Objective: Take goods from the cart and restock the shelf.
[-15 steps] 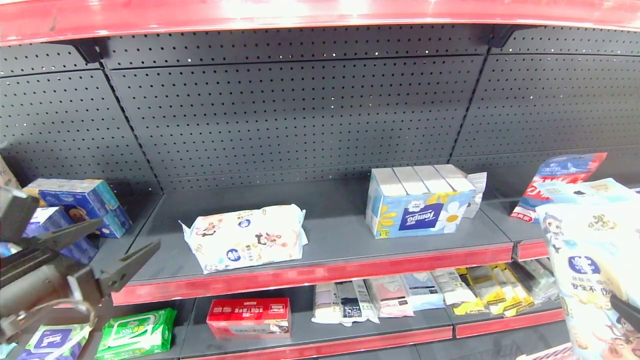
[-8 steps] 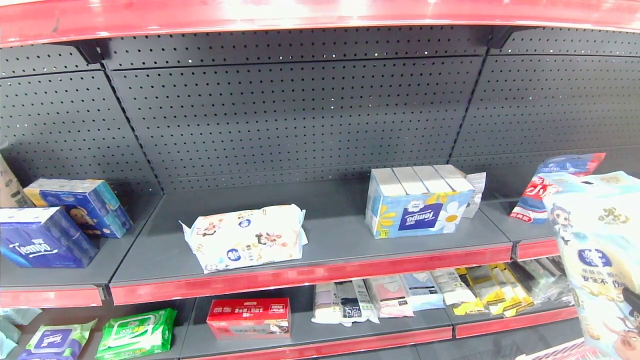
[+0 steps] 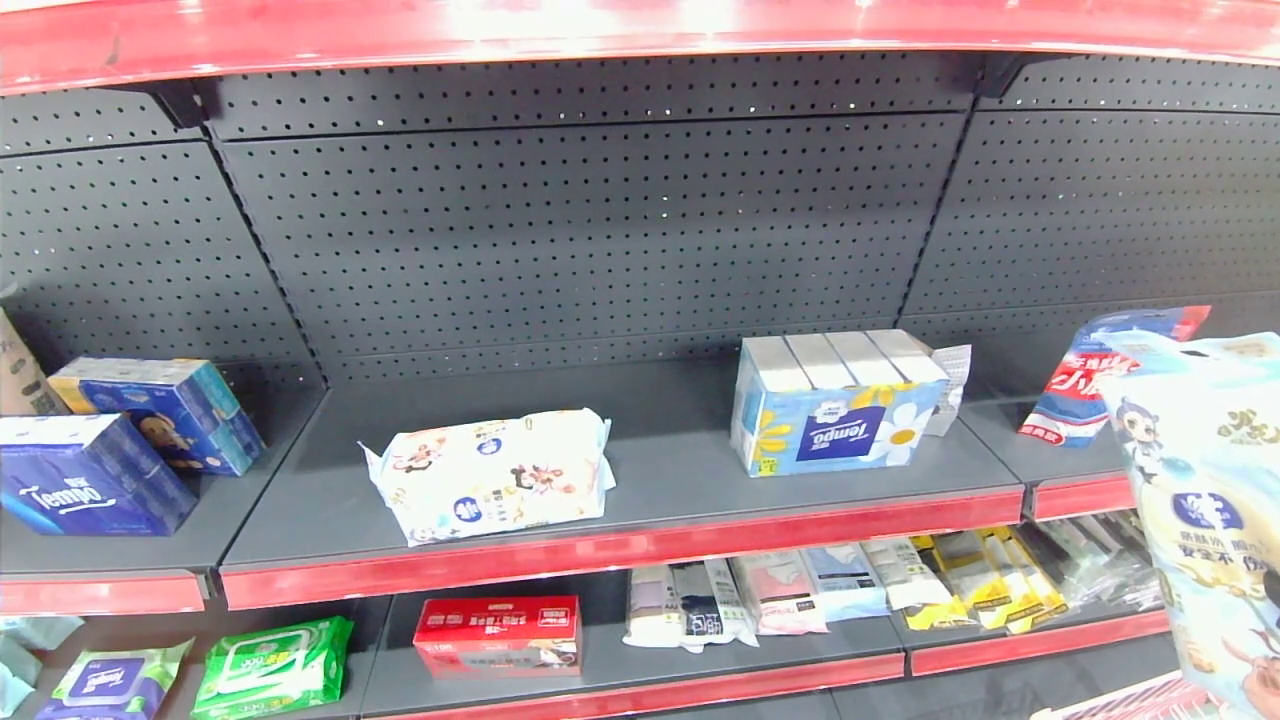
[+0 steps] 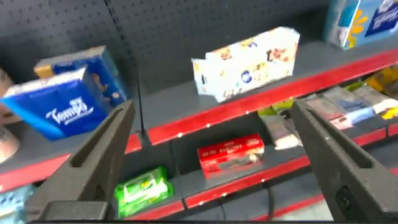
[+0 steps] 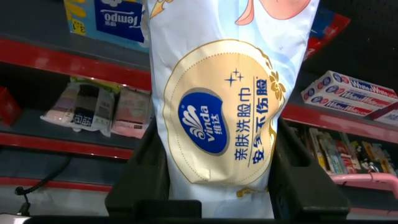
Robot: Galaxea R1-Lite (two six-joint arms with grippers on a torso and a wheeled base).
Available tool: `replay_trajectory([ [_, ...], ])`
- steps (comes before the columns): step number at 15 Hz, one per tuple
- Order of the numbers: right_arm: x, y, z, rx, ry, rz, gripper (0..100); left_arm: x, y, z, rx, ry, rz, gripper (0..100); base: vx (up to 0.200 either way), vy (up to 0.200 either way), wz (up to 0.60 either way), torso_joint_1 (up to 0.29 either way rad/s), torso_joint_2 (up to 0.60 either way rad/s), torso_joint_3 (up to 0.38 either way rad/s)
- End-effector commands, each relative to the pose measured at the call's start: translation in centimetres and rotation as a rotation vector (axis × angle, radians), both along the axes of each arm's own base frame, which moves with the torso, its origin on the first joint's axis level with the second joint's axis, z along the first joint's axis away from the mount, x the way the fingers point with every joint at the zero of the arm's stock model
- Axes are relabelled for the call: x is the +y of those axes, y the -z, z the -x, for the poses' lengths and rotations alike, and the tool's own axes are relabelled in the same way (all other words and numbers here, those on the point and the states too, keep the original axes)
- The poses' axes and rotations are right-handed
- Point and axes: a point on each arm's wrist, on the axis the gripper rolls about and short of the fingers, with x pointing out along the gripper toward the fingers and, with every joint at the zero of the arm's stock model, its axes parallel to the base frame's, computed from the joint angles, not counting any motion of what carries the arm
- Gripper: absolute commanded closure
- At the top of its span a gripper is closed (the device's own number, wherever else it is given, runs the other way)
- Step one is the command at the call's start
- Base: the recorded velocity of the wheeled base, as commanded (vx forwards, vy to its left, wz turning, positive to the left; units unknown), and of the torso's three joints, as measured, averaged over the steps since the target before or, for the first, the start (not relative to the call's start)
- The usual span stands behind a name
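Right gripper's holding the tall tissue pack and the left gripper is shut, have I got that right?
Not quite. The left gripper is open, its fingers spread wide with nothing between them, as the left wrist view shows. The right gripper does hold the tall tissue pack.

A cartoon-printed wipes pack (image 3: 495,475) is lying flat on the shelf (image 3: 660,470), apart from a flower-printed tissue bundle (image 3: 835,405) standing before the black pegboard (image 3: 600,230). At left, a dark blue tissue pack (image 3: 85,485) is sitting before a lighter blue one (image 3: 160,410). Below, a red box (image 3: 497,633) is resting between a green wipes pack (image 3: 272,665) and flat packets (image 3: 760,595).
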Motion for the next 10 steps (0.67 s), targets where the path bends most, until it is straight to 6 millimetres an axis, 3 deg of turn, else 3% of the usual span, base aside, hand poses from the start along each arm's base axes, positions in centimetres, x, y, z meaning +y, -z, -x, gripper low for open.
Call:
replay_trajectory([
  [1, 0.0, -0.1, 0.0, -0.007, 0.000, 0.001, 100, 0.1, 0.2, 0.4, -0.012, -0.026, 0.002, 0, 0.000, 0.000, 0.00, 0.000, 0.00, 0.000],
  [4, 0.0, -0.2, 0.0, -0.011, -0.002, 0.001, 100, 0.4, 0.8, 0.2, 0.026, -0.158, 0.023, 0, 0.000, 0.000, 0.00, 0.000, 0.00, 0.000],
  [10, 0.0, -1.3, -0.2, -0.039, -0.004, 0.003, 100, 0.0, 2.5, -0.5, 0.076, -0.106, 0.020, 0, 0.000, 0.000, 0.00, 0.000, 0.00, 0.000],
])
